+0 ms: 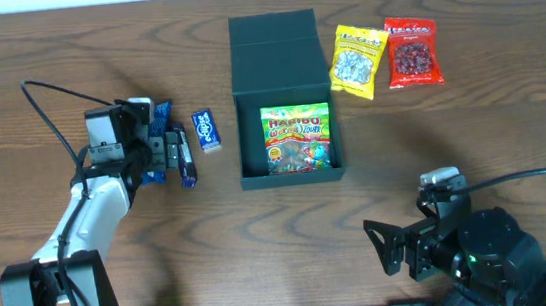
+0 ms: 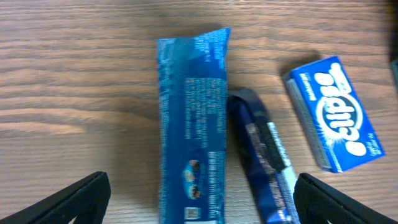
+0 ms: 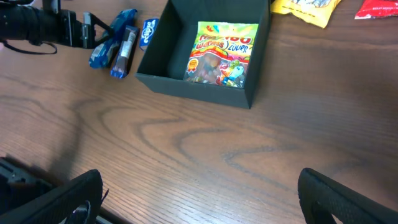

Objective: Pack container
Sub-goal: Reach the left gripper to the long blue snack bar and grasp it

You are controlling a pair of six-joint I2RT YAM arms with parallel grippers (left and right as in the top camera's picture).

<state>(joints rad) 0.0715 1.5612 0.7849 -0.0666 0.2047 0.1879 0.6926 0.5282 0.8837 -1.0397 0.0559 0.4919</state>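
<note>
The dark green-black container (image 1: 292,179) stands open at the table's middle, flap lid folded back. A Haribo gummy packet (image 1: 298,138) lies inside it and shows in the right wrist view (image 3: 221,51). My left gripper (image 1: 166,153) is open, its fingers either side of two blue snack bars: a light blue bar (image 2: 193,124) and a darker bar (image 2: 264,155). A small blue box (image 2: 333,112) lies to their right. My right gripper (image 1: 395,249) is open and empty near the front edge, well short of the container (image 3: 186,81).
A yellow snack packet (image 1: 358,58) and a red snack packet (image 1: 413,51) lie right of the container at the back. The small blue box (image 1: 206,129) sits between my left gripper and the container. Cables trail from both arms.
</note>
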